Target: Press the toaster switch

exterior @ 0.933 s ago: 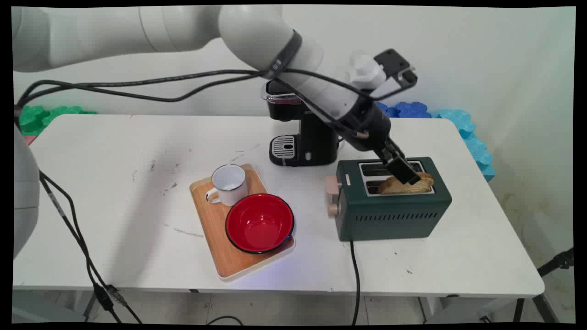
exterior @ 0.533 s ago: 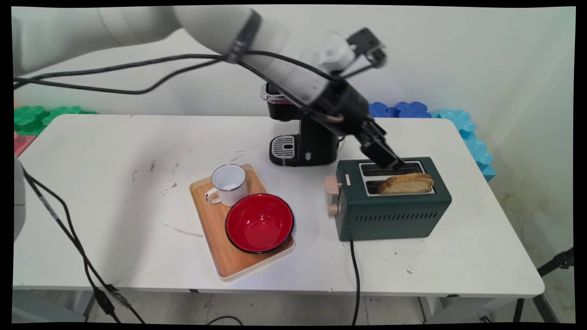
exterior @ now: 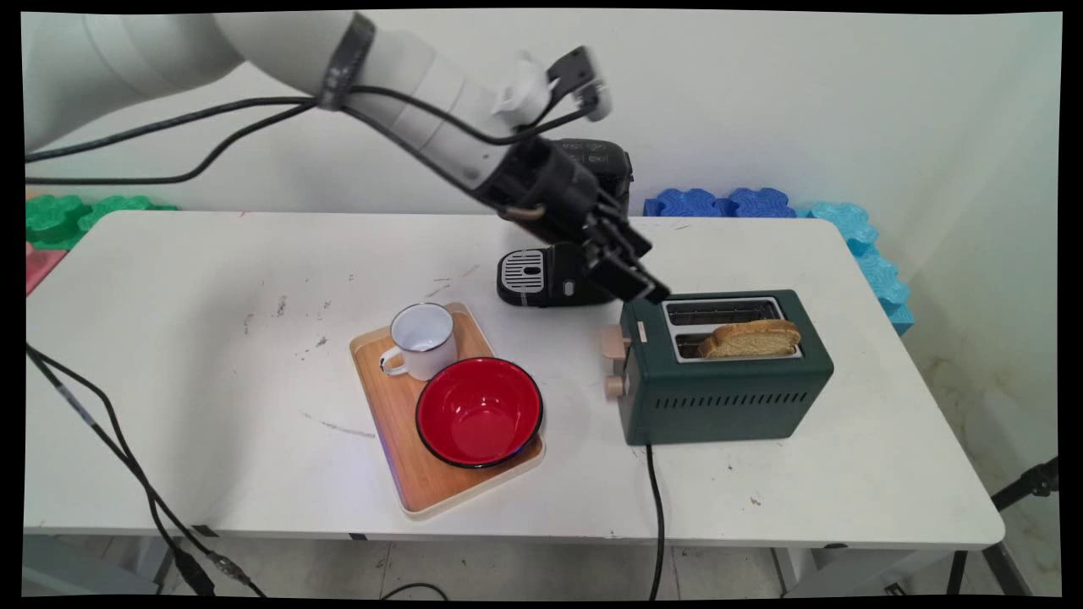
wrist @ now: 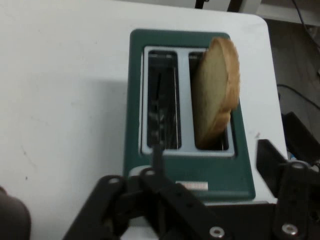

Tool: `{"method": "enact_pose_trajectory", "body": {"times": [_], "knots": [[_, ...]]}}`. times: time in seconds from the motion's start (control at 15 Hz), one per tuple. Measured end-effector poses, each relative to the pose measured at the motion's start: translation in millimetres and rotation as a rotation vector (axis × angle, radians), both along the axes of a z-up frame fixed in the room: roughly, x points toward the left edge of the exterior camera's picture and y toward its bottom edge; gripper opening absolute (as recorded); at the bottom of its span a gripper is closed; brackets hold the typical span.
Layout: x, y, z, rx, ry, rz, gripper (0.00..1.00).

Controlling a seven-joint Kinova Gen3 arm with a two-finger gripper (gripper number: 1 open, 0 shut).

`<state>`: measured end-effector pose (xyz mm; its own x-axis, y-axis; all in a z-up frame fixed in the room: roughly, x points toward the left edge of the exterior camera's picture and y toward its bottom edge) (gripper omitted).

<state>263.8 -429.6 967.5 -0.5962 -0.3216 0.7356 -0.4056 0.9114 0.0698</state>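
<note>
Bread: you have one slice of toast [exterior: 751, 338] standing in the toaster's nearer slot, leaning, its top above the slot – nothing holds it.
Toaster: the dark green toaster [exterior: 719, 397] sits on the bench [exterior: 211, 381] toward the right side, its two beige knobs [exterior: 615, 364] facing the tray; the far slot is empty.
What changed: a moment ago your gripper [exterior: 630, 279] was down at the slice with its tips over the nearer slot; since then it has lifted off and drawn back up and to the left, and the slice stayed put in the slot. I judge from that that the bread is released and sitting in the toaster.
Jaws: they look spread apart and hold nothing – in the hand view one dark finger [wrist: 272, 160] stands at the right, clear of the toaster, the other is lost in the linkage.
Slice relative to jaws: the slice is now down and to the right of the jaws, apart from them; the jaws hang over the toaster's knob-end corner.
Around: the black coffee machine [exterior: 567, 254] stands just behind the gripper; a wooden tray [exterior: 398, 440] to the left carries a white mug [exterior: 420, 340] and a red bowl [exterior: 479, 411], touching or nearly so.
</note>
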Motion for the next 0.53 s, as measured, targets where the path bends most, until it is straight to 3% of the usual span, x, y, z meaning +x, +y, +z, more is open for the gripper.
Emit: {"method": "enact_pose_trajectory", "body": {"times": [0.53], "knots": [[27.9, 8.8, -25.9, 0.043, -0.017, 0.001, 0.00]]}}
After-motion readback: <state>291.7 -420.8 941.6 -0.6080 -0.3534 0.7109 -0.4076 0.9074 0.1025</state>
